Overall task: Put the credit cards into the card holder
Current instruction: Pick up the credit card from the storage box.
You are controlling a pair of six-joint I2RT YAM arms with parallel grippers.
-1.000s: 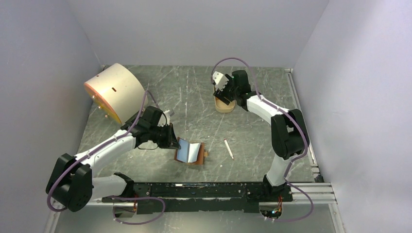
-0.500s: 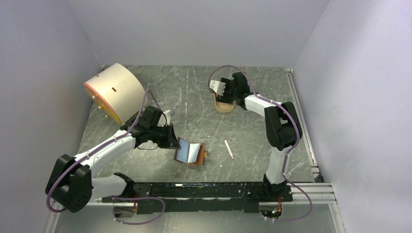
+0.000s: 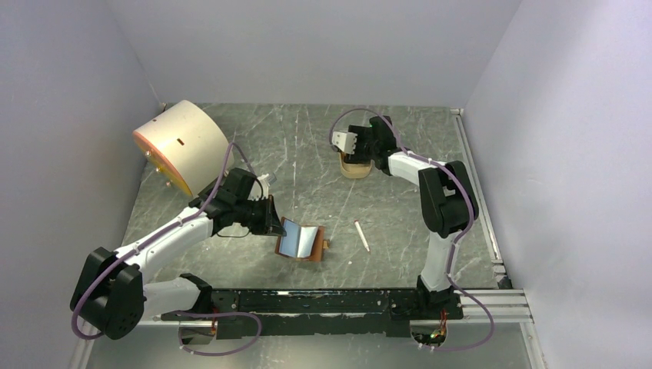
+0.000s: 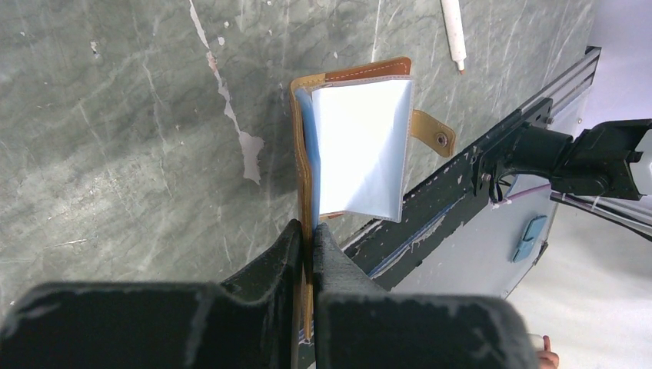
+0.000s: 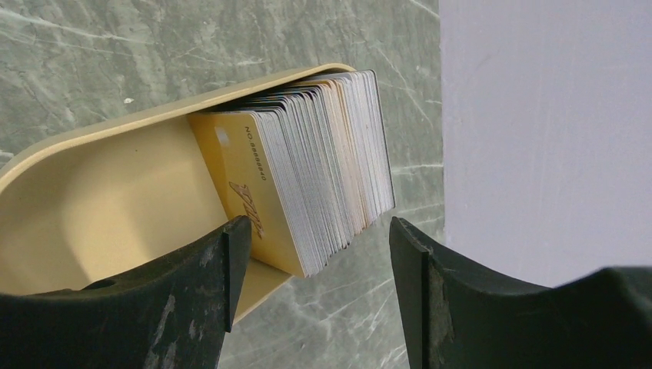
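The card holder [image 3: 300,241], a brown wallet lying open with its light blue inside [image 4: 357,146] up, rests near the table's front edge. My left gripper [image 3: 275,224] [image 4: 309,228] is shut on the edge of its brown left cover. The credit cards [image 5: 323,184] stand on edge as a thick leaning stack in a tan tray [image 5: 100,207] [image 3: 356,171] at the back. Over that tray hangs my right gripper [image 3: 357,157] [image 5: 315,231], open. Its fingers straddle the stack's near corner without pinching it, and the left finger sits close beside the front card.
A thin white stick [image 3: 361,235] [image 4: 454,31] lies right of the wallet. A big cream drum [image 3: 181,142] lies on its side at the back left. The black base rail [image 3: 323,300] runs along the front edge, and the grey walls stand close on three sides.
The right arm has folded its elbow in, and its wrist has shifted slightly over the tray. The left arm and the wallet have not moved.
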